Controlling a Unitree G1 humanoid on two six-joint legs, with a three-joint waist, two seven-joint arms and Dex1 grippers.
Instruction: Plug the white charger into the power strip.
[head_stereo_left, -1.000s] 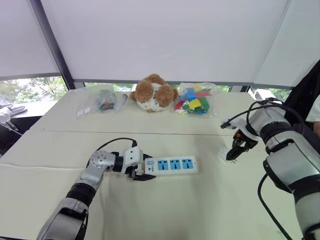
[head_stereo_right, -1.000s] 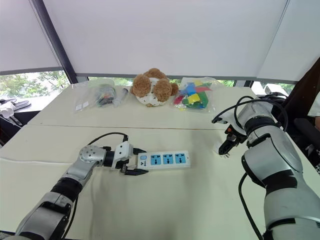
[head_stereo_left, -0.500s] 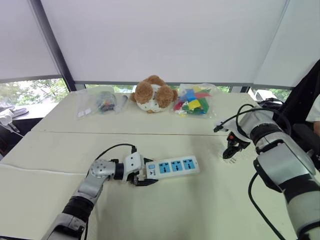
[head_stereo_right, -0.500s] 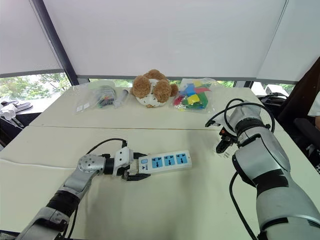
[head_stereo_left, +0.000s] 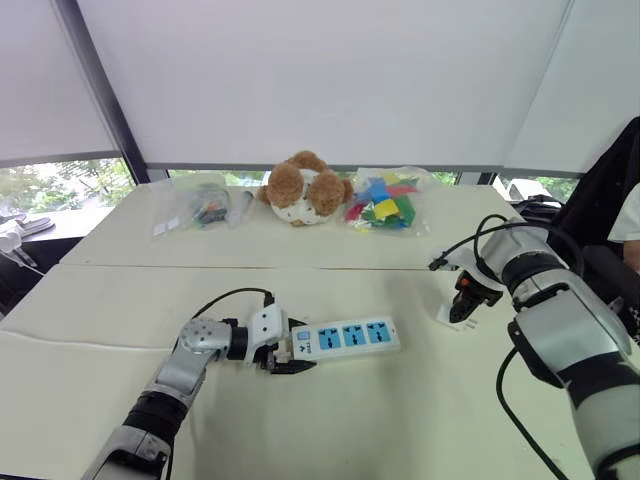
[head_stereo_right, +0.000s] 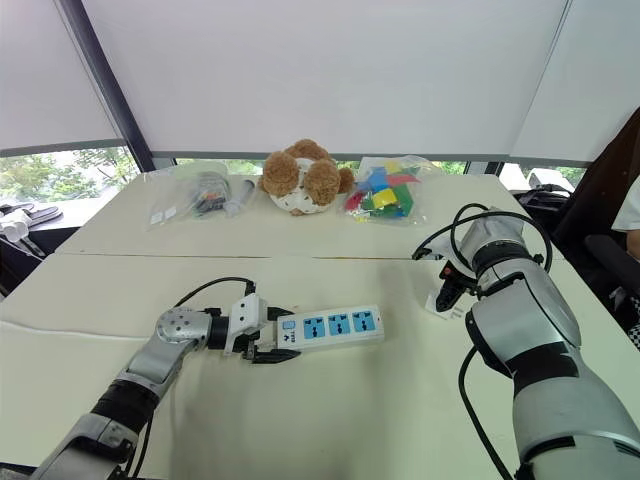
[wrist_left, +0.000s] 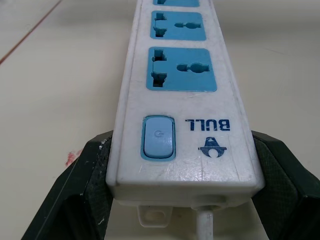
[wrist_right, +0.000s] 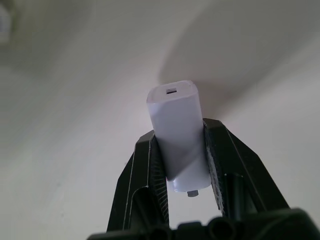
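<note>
The power strip (head_stereo_left: 345, 336), a flat white bar with three blue sockets, lies on the table in front of me. My left gripper (head_stereo_left: 285, 355) is shut on its switch end, and its black fingers (wrist_left: 92, 170) press both sides of that end (wrist_left: 182, 100). Over at the right, the white charger (head_stereo_left: 447, 318) rests on the table. My right gripper (head_stereo_left: 462, 312) points down at it. In the right wrist view the charger (wrist_right: 177, 125) sits clamped between the two fingers (wrist_right: 145, 165), with a metal prong showing near the palm.
At the back of the table are a brown teddy bear (head_stereo_left: 300, 187), a bag of colourful pieces (head_stereo_left: 385, 200) and a clear bag of small items (head_stereo_left: 200, 205). A black cord (head_stereo_left: 225, 297) loops behind my left wrist. A person's white sleeve (head_stereo_left: 615, 190) is at the right edge.
My right gripper has closed its fingers on the white charger. The left gripper keeps its hold on the power strip in the same spot.
</note>
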